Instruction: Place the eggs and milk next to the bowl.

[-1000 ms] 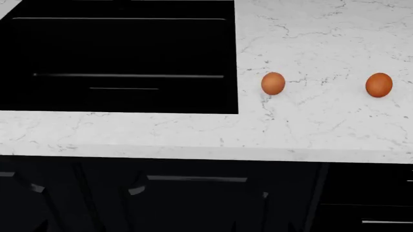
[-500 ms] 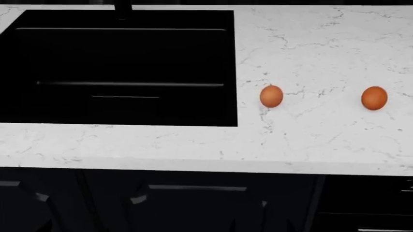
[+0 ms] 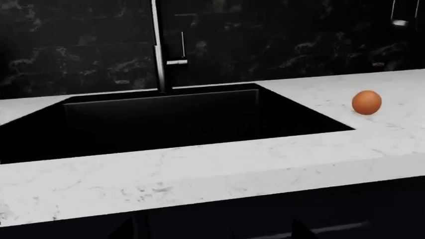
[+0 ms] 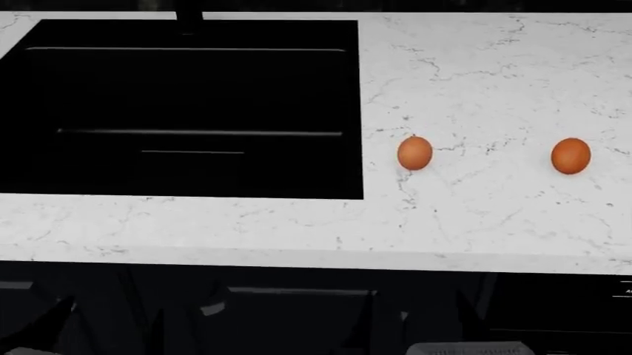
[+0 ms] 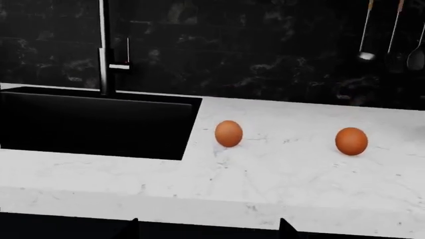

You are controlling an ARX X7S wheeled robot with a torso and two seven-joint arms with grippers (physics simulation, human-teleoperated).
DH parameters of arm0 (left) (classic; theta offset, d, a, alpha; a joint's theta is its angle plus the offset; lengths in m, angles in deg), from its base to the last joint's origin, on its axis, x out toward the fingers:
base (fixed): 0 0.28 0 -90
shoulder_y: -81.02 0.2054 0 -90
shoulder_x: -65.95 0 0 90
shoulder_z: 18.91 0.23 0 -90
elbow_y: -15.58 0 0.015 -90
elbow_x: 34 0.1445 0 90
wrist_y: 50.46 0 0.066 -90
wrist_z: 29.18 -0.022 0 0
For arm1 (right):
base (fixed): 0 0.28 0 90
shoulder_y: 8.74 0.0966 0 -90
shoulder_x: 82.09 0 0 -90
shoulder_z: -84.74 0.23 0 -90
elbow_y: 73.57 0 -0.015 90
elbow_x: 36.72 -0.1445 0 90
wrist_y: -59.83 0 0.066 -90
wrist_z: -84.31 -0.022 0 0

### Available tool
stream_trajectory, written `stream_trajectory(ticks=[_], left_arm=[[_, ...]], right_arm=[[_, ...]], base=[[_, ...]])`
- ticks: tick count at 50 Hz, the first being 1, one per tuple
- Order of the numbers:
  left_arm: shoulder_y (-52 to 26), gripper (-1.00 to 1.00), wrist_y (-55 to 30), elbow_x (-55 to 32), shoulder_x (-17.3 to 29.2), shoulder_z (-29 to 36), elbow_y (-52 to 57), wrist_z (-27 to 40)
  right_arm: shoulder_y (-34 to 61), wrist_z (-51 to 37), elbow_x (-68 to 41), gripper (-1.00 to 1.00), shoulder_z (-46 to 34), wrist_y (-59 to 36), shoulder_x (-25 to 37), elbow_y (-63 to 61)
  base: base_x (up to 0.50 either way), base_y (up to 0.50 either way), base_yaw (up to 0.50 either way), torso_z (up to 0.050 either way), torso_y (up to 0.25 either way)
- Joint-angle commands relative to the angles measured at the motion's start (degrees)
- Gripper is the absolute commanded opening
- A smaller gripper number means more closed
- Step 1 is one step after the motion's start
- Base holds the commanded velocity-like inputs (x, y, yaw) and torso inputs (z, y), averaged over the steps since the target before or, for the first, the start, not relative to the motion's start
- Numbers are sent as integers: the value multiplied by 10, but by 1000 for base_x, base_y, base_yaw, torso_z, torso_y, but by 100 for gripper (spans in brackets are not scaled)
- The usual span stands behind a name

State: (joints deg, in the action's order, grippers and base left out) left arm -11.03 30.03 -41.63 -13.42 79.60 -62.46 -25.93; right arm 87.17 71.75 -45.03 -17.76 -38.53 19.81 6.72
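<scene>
Sink (image 4: pixel 188 111): a black basin recessed in the left part of the white marble table (image 4: pixel 493 222), with the faucet (image 3: pixel 159 47) at its far edge. First egg (image 4: pixel 415 153): lies on the table just right of the sink rim. Second egg (image 4: pixel 570 156): lies farther right on the table, well apart from the first. Utensils (image 5: pixel 395 30) hang on the dark wall behind. Both end effectors are partly in view; they are open.
</scene>
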Motion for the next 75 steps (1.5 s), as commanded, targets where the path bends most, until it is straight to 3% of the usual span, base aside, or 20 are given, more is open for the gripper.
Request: stream_trajectory(ticks=[1, 15, 32, 45, 75], left_arm=[[-71, 100, -123, -34, 0, -28, 79, -2], [-203, 100, -287, -81, 31, -57, 139, 4], [-346, 100, -346, -103, 41, -71, 54, -5], [-340, 100, -346, -108, 43, -73, 53, -1], [-311, 100, -323, -114, 45, -64, 56, -1]], right_arm=[[45, 14, -7, 100, 31, -80, 22, -78], [137, 15, -47, 100, 70, -204, 58, -158], [254, 35, -89, 100, 106, -295, 96, -138], [258, 36, -96, 100, 102, -302, 96, -148], [245, 42, -106, 100, 91, -302, 100, -158]], base=[[0, 0, 0, 50, 0], [0, 0, 0, 2, 0], [0, 0, 0, 0, 0], [0, 0, 0, 0, 0], [0, -495, 0, 0, 0]])
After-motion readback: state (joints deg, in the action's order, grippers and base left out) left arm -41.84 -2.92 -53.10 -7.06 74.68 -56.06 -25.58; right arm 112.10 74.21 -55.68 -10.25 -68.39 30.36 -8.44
